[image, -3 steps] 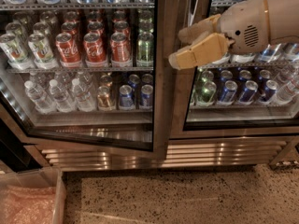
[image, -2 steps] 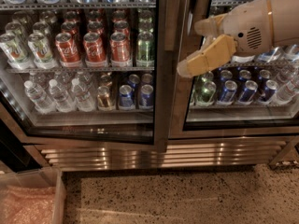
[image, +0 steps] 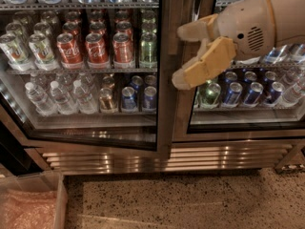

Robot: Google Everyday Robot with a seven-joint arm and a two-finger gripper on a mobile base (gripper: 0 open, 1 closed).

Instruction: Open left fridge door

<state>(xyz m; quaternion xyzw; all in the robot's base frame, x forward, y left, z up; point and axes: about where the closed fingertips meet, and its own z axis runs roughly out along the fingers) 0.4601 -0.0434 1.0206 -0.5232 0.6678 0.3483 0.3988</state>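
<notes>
Two glass doors face me; the left fridge door point(image: 86, 80) stands slightly ajar on the left. At its right steel edge hangs the gripper point(image: 181, 56), fingers spread apart. Red cans point(image: 97, 49) sit behind the glass.

tan pincer point(image: 181, 57) by steel left door point(image: 165, 114)

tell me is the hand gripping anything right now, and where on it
Nothing is held. The hand is open, its fingers spread beside the right edge of the left fridge door, not closed on it.
</notes>
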